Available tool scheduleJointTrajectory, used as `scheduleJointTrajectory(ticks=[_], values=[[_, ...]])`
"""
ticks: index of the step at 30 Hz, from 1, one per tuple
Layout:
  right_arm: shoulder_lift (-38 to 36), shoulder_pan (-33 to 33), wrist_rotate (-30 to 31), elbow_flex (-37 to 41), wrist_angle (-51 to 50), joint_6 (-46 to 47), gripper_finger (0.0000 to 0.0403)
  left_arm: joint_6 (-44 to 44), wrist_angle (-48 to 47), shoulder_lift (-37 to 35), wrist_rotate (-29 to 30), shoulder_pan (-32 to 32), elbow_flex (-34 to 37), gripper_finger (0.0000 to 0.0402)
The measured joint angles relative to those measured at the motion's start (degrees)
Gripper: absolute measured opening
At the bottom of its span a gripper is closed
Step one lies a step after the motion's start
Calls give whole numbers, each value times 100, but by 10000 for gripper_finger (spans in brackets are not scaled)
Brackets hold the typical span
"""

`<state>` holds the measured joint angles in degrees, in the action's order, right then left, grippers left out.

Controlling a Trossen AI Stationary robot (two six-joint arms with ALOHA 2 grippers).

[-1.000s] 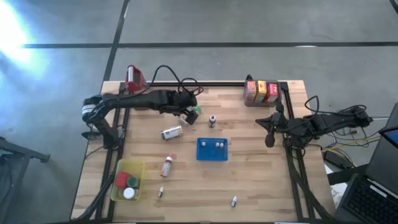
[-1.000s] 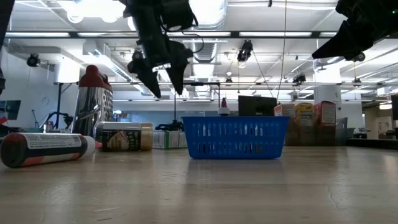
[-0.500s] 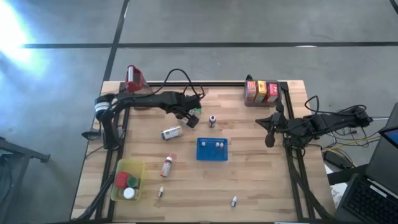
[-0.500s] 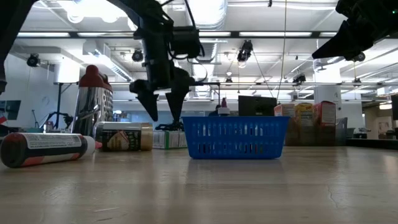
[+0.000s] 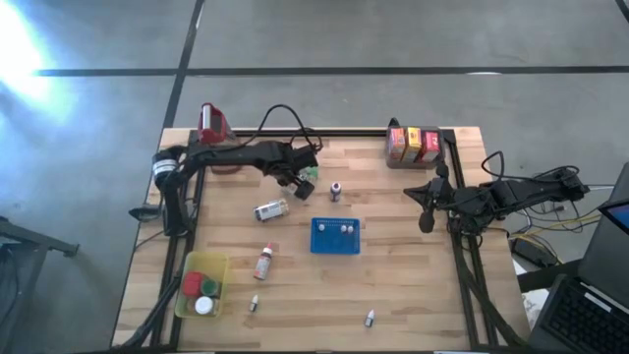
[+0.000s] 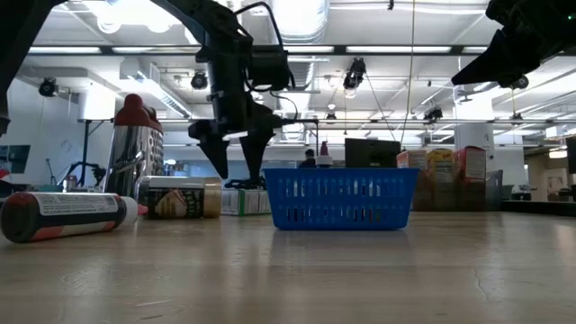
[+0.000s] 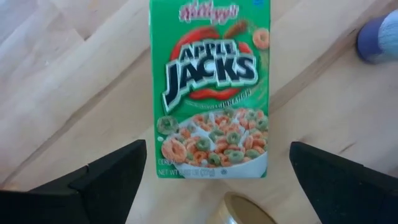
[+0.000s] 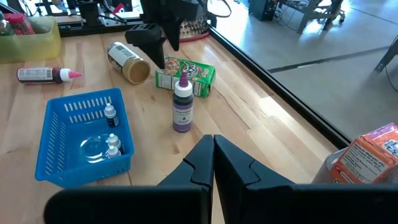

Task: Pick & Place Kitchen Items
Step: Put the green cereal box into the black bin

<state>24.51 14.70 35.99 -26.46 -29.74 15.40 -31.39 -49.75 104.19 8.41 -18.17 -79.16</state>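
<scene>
Green cereal carton (image 7: pixel 210 87) is lying flat on the wooden table (image 5: pixel 413 285), directly under the left gripper (image 7: pixel 214 180), which is hanging above it with its fingers (image 7: pixel 102 180) spread wide apart and touching nothing. Just beside the carton, near one finger, a gold-lidded jar (image 5: pixel 270 209) is lying on its side, and on the other side of the gripper a small purple bottle (image 8: pixel 182 111) is standing upright. Farther out from the left gripper, a blue tray (image 5: pixel 335 236) is holding a few tiny white-capped bottles (image 8: pixel 111 140).

Off to the table's right edge, the right gripper (image 8: pixel 213 158) is hovering with its fingers pressed together, holding nothing; red and yellow cartons (image 5: pixel 413 145) are standing behind it at the far edge.
</scene>
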Motion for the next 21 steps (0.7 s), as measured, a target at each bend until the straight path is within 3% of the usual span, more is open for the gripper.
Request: scheduleJointTrajectory(ticks=[9, 16, 21], values=[[1, 0, 0, 0, 0, 0, 8, 574, -94, 329, -130, -191, -564, 400], [1, 0, 0, 0, -2, 0, 8, 637, -847, 1012, -173, -354, -1494, 400], [0, 0, 0, 0, 0, 0, 8, 530, -1328, 1191, -189, -383, -1721, 400]])
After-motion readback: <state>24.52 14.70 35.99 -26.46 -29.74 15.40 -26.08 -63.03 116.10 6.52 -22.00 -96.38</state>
